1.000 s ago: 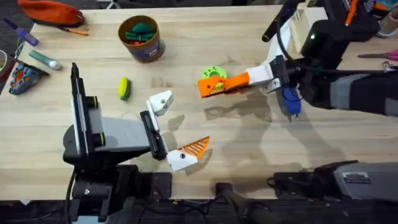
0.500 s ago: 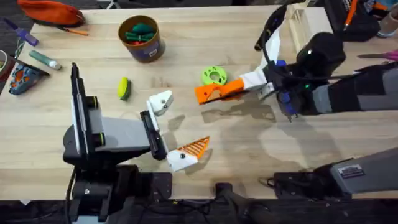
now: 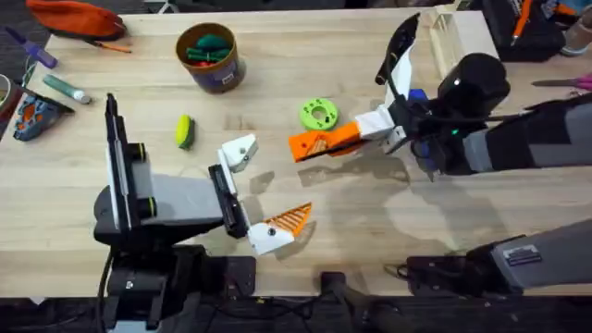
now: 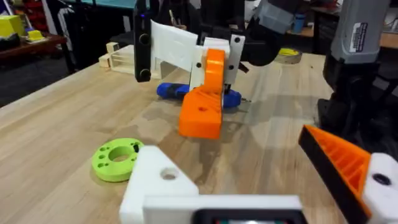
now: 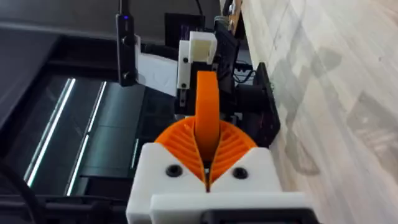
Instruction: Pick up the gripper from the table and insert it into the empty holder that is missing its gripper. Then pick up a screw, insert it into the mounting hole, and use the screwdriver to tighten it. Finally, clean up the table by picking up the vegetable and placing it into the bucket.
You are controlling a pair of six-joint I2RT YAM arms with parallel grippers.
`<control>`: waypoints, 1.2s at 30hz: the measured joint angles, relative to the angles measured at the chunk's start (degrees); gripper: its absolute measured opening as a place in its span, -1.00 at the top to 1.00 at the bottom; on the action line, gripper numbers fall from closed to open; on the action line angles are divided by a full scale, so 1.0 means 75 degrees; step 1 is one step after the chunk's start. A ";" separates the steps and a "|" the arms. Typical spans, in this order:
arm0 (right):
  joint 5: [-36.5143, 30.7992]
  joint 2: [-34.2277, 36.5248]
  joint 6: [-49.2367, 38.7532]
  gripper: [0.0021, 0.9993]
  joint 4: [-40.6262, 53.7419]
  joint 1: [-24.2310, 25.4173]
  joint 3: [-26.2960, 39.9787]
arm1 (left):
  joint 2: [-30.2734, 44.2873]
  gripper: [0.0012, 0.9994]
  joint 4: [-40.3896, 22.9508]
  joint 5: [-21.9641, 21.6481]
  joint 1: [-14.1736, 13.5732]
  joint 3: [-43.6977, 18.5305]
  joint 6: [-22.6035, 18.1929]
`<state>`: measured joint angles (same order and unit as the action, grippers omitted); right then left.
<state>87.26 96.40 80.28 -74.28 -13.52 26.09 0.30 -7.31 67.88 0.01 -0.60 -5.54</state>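
My right gripper (image 3: 344, 135) is shut on the orange gripper (image 3: 310, 145), held just above the table right of centre; from the right wrist its ribbed pads (image 5: 180, 146) clamp the orange wedge (image 5: 207, 115). The left gripper (image 3: 261, 190) stands open, with the white empty holder (image 3: 239, 153) on one side and an orange finger (image 3: 287, 222) on the other. From the left wrist, the held gripper (image 4: 200, 115) hangs beyond the holder (image 4: 155, 186). The blue screwdriver (image 4: 171, 91) lies behind it. The yellow-green vegetable (image 3: 185, 130) lies below the bucket (image 3: 211, 55).
A green disc with holes (image 3: 318, 115) lies close beside the held piece. A pale wooden rack (image 3: 455, 32) stands at the back right. An orange pouch (image 3: 76, 17) and small tools lie at the far left edge.
The right gripper has carried the orange gripper a little to the left and toward the front, closer to the left arm's holder. The left arm has not moved.
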 joint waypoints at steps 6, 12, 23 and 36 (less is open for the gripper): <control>0.0000 -0.0002 0.0220 0.99 0.0011 -0.0172 0.0265 | 0.0000 -0.98 -0.0002 0.0000 0.0000 0.0000 0.0000; 0.0000 -0.0002 0.0318 0.99 0.0006 -0.0424 0.0521 | 0.0003 -0.97 -0.0002 -0.0002 0.0000 0.0000 0.0000; 0.0000 -0.0002 0.0201 0.99 0.0419 -0.0605 0.0539 | 0.0000 -0.98 -0.0002 -0.0001 0.0000 0.0000 0.0000; -0.0079 0.0610 -0.0349 0.99 0.0448 -0.0749 0.0544 | 0.0000 -0.98 0.0000 0.0000 0.0000 0.0000 0.0000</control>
<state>86.67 100.97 77.67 -70.91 -19.14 30.17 0.30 -7.31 67.88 0.01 -0.60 -5.54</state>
